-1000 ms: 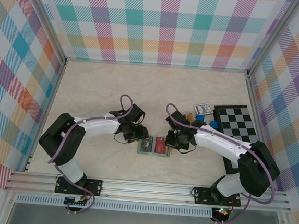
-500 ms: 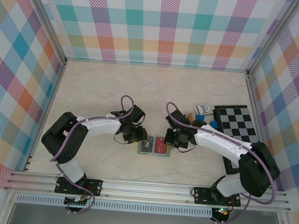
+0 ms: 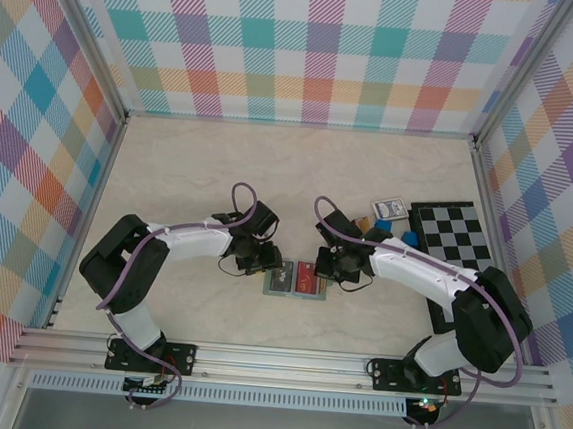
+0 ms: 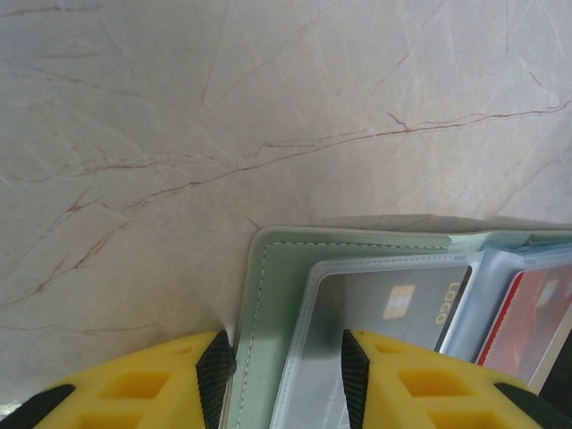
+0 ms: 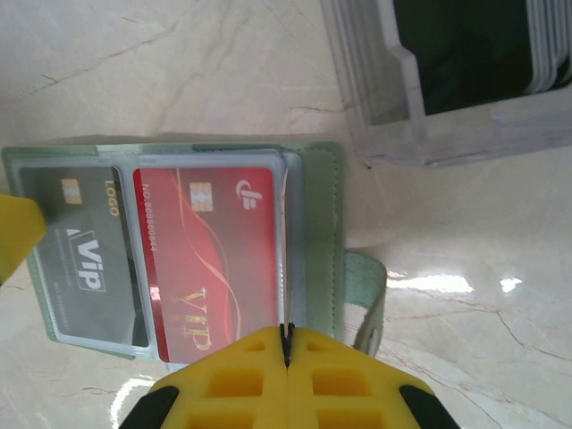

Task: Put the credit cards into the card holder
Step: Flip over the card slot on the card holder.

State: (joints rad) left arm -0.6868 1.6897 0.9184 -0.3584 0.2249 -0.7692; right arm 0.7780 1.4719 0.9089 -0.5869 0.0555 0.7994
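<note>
1. Tabletop first, from the top view: a pale beige marble-look table (image 3: 220, 169), boxed in by pastel plaid-patterned walls (image 3: 311, 46). A black-and-white checkerboard (image 3: 452, 236) and a white-and-blue playing-card pack (image 3: 389, 209) lie at the right.
2. Same view: the sage-green folding card holder (image 3: 294, 292) lies open and flat near the front edge, between the left gripper (image 3: 262, 263) and the right gripper (image 3: 334, 269). It holds a dark grey plastic card (image 3: 281, 276) on the left and a red plastic card (image 3: 308, 277) on the right.
3. Left wrist: the left gripper (image 4: 288, 375) stands part-way open. One black pad (image 4: 217, 375) is just outside the left edge of the card holder (image 4: 273, 277), the other over the clear sleeve with the dark grey plastic card (image 4: 393, 304). Whether the pads press down, I cannot tell.
4. Right wrist: the right gripper (image 5: 286, 344) is closed on the thin edge of the clear sleeve, its tips at the near edge of the card holder (image 5: 317, 232), beside the red plastic card (image 5: 210, 259). A green snap tab (image 5: 371, 295) sticks out to the right. A clear plastic box (image 5: 384, 107) with dark contents stands just beyond.
5. Against a second ago, the holder and both cards lie in the same place; the left arm's elbow has edged slightly right.
</note>
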